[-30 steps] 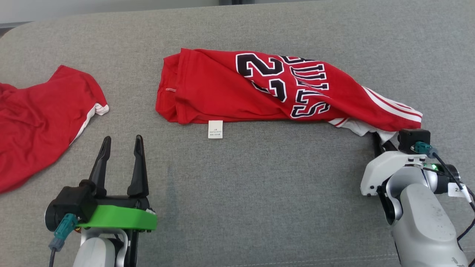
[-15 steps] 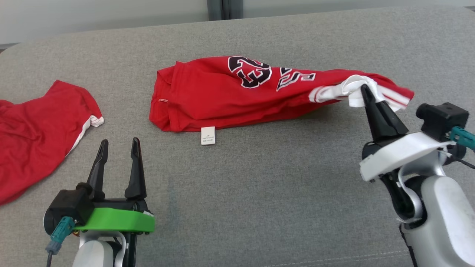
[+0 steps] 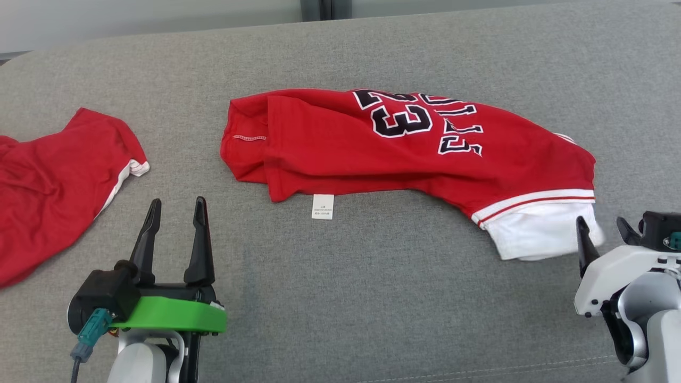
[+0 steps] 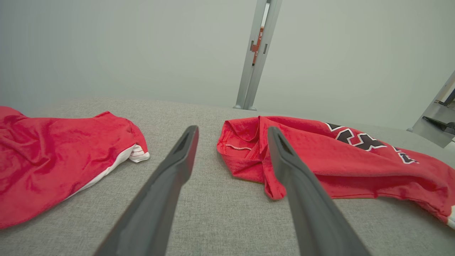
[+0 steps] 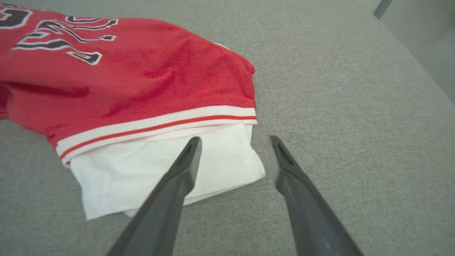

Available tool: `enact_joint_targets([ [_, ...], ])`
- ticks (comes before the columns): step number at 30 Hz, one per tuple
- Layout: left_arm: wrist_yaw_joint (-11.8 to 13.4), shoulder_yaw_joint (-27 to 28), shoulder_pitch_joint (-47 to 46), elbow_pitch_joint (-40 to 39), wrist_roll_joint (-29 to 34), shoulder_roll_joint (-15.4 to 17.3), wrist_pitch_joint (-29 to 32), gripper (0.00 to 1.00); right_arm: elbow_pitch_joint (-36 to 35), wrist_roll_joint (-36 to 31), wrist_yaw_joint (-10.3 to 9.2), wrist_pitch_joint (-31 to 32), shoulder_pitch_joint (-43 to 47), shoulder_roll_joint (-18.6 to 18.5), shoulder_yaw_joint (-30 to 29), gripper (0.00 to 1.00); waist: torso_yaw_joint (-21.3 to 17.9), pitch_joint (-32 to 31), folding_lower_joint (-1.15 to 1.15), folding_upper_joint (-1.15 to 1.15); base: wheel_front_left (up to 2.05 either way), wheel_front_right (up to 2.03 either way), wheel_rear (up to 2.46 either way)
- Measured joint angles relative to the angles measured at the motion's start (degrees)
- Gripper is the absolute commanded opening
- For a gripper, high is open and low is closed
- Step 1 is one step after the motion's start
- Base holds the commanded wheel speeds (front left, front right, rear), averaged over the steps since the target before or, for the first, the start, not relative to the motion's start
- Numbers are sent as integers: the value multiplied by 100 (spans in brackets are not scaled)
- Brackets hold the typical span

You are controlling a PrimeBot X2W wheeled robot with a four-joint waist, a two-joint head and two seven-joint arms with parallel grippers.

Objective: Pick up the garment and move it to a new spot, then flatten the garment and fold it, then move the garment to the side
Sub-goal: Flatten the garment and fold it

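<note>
Red basketball jersey (image 3: 404, 154) lies rumpled lengthwise across the middle of the grey upholstered surface (image 3: 340, 298), w/ number 23 (image 3: 401, 119) facing up. The lettering beside it is creased and can't be read in full. A white care label (image 3: 323, 206) sticks out from the near edge, print too small to read. At the jersey's right end a white fabric layer (image 3: 537, 234) pokes out below the red-and-white striped hem; lining or inner part, can't tell.

Right claw (image 3: 600, 220) sits just at that white end, jaws spread wide, nothing held. In the right wrist view one finger of the claw (image 5: 234, 138) overlaps the white cloth and the other is over bare grey. Touching or not, can't tell. Its arm is cut off at the frame's lower right.

Left claw (image 3: 177, 201) is at lower left, well apart from the jersey, jaws wide apart, empty. In the left wrist view its right finger hides part of the jersey's (image 4: 320, 160) bunched left end.

Second red garment (image 3: 53, 181) w/ white trim lies at far left, cut off by the frame edge, type unclear.
</note>
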Motion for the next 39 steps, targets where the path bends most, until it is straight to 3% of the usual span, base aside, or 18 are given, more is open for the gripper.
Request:
enact_joint_targets([
  [5,-1,-12,-5,49,0,0,0,100,334,-253,0,-218,-8,177,-242,100,34,-33,0,0,0,0,0],
  [9,-4,-13,19,102,0,0,0,100,319,-450,0,-739,-7,250,-407,100,40,-124,0,0,0,0,0],
  [21,2,-104,259,308,-32,0,0,100,313,-433,1,-2769,140,339,350,100,62,-579,0,0,0,0,0],
  [39,36,-49,615,404,33,0,0,100,918,-309,0,-3045,222,341,587,100,171,-1014,0,0,0,0,0],
])
